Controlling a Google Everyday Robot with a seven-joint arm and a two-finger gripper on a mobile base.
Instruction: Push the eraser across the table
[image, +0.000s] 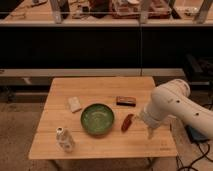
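The eraser (126, 101) is a small dark bar with a reddish-brown top. It lies flat on the light wooden table (100, 87), right of centre, just behind and right of the green bowl (97, 119). My gripper (150, 132) hangs from the white arm (172, 102) over the table's right front part. It is to the right of and nearer than the eraser, apart from it.
A red elongated oval object (127, 122) lies between the bowl and the gripper. A pale beige block (74, 104) lies left of the bowl. A small white bottle (65, 139) stands at the front left. A dark shelf unit stands behind the table.
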